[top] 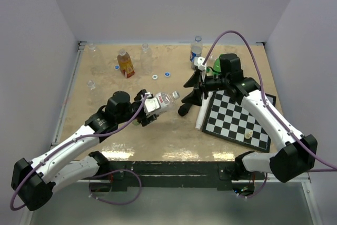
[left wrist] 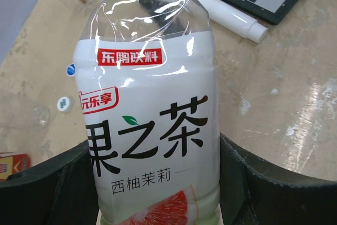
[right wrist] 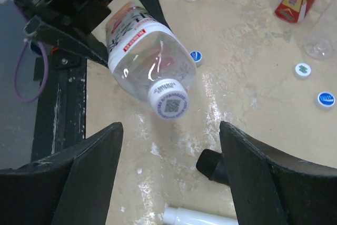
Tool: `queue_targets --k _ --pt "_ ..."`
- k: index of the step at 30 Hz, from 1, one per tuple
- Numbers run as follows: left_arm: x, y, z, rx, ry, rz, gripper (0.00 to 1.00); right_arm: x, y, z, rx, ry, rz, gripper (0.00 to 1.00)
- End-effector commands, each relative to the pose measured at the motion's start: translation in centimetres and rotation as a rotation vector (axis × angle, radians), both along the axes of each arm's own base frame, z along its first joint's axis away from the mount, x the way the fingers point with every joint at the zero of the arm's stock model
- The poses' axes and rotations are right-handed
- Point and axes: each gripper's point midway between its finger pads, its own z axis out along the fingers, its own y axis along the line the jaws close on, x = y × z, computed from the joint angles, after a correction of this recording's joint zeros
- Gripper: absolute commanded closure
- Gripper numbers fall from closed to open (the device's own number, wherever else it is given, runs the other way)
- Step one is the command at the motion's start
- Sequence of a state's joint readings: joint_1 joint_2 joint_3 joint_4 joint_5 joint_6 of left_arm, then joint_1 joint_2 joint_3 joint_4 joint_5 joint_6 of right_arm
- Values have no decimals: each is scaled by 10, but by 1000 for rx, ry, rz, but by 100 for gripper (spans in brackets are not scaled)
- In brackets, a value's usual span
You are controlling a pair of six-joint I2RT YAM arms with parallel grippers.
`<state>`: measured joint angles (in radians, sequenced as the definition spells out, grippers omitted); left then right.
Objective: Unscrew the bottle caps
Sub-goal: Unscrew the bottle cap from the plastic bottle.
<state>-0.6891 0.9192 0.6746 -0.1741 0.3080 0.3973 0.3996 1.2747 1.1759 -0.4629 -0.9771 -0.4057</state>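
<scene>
Only the bottle's (left wrist: 150, 130) middle shows in the left wrist view.

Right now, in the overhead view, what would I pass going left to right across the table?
Small blue plastic cap → amber-liquid plastic bottle with red-yellow label → small white plastic cap → second blue cap → clear blue-labelled bottle → black-and-white chessboard.
</scene>
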Motion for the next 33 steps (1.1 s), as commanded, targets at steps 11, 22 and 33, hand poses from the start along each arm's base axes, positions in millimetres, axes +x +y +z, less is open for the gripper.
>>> queue_targets --k 11,22,33 --pt "17 12 6 -45 -116 110 100 7 19 -15 110 304 -35 23" --pt "18 14 6 -47 -118 123 100 11 20 -23 75 250 24 12" --pt "16 12 8 -55 -113 115 100 21 26 -29 58 326 -27 13"
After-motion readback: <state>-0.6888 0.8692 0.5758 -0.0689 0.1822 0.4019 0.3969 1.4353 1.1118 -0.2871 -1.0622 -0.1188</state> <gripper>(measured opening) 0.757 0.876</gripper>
